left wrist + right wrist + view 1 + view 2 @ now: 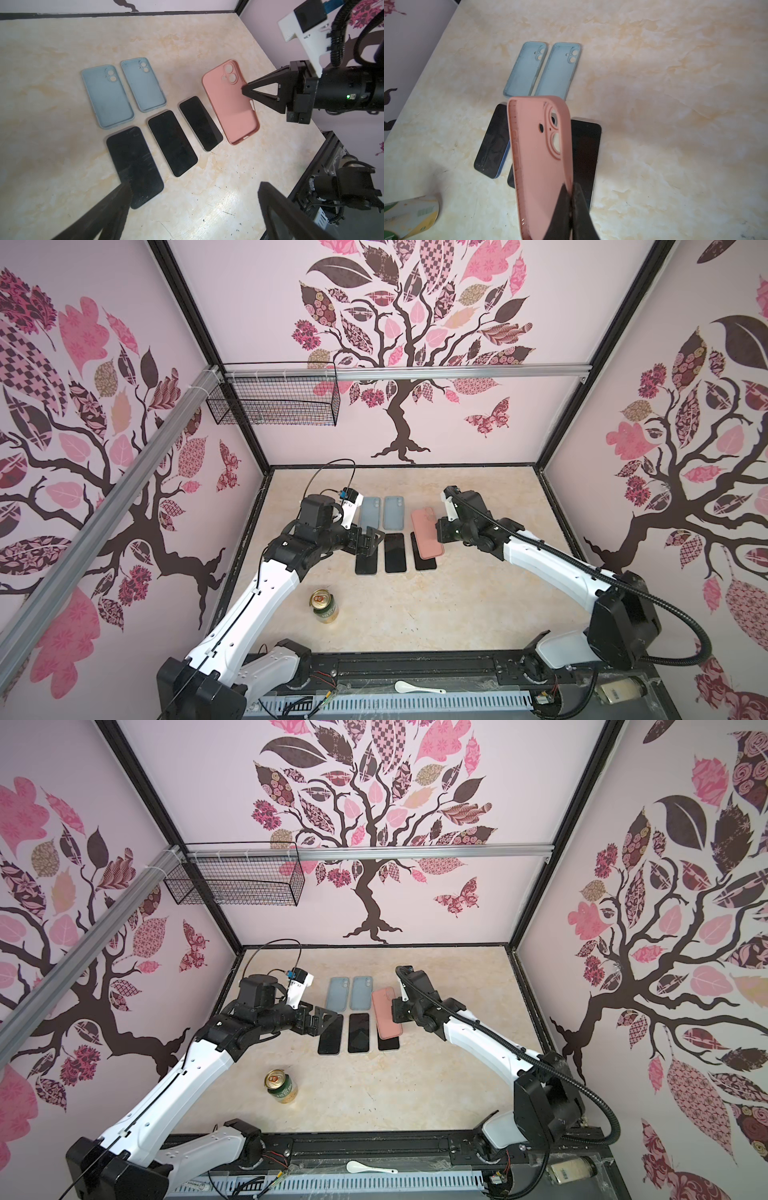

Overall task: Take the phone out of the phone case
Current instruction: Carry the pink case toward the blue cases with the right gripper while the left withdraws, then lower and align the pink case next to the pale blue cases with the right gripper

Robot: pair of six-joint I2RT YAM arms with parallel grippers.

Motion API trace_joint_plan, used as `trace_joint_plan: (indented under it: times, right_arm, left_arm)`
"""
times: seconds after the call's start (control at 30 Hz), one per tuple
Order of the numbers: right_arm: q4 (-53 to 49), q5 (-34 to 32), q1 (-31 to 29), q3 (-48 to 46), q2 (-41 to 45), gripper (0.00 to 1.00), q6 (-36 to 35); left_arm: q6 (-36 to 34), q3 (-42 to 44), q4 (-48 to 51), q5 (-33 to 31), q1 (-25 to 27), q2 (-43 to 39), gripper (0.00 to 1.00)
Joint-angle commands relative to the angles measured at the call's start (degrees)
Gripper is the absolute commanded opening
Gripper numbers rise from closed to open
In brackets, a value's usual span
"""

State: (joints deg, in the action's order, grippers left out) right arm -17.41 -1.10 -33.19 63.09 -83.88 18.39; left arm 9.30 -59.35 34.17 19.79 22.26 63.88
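Observation:
My right gripper is shut on the long edge of a pink phone case. The case hangs tilted above the table and is empty. Partly under it a black phone lies screen up. Two more black phones lie beside it in a row. My left gripper is open high over the table near the leftmost phone, holding nothing.
Two empty light-blue cases lie behind the phones. A green and gold can stands toward the front left of the marble table. A wire basket hangs on the back rail. A white spoon lies on the front ledge.

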Motion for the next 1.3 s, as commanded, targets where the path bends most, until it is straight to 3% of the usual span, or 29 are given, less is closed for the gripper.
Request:
trace_joint_plan:
  times: [0.0,0.23,0.33,0.5,0.77,0.93,1.27]
  right_arm:
    - [-3.8,-5.2,0.5,4.4,-3.3,0.0,3.1]
    - [-10.0,-9.1,0.9,14.6,-12.4,0.0,11.2]
    - [-12.0,-6.1,0.9,17.0,-14.9,0.0,12.8]
    - [-6.0,0.1,1.0,14.2,-14.4,0.0,10.7]
    - [-7.5,0.8,1.8,20.4,-20.7,0.0,9.3]
    - [-7.3,4.9,4.1,25.0,-26.1,0.0,10.5]
    - [-13.9,6.6,8.1,38.9,-39.3,0.0,6.9]
  left_arm:
    - [4.3,0.9,-2.5,-3.8,0.0,1.4,0.98]
    - [8.1,0.2,-2.8,-8.1,-0.6,5.1,0.98]
    - [15.4,0.4,-3.7,-14.7,-0.8,5.3,0.98]
    - [18.4,2.1,-7.8,-14.1,-3.0,4.6,0.98]
    - [15.2,3.3,-12.1,-11.2,-4.7,5.2,0.98]
    - [14.9,3.3,-13.2,-10.3,-4.5,7.2,0.98]
    - [15.8,3.6,-18.2,-15.0,-0.7,11.2,0.98]
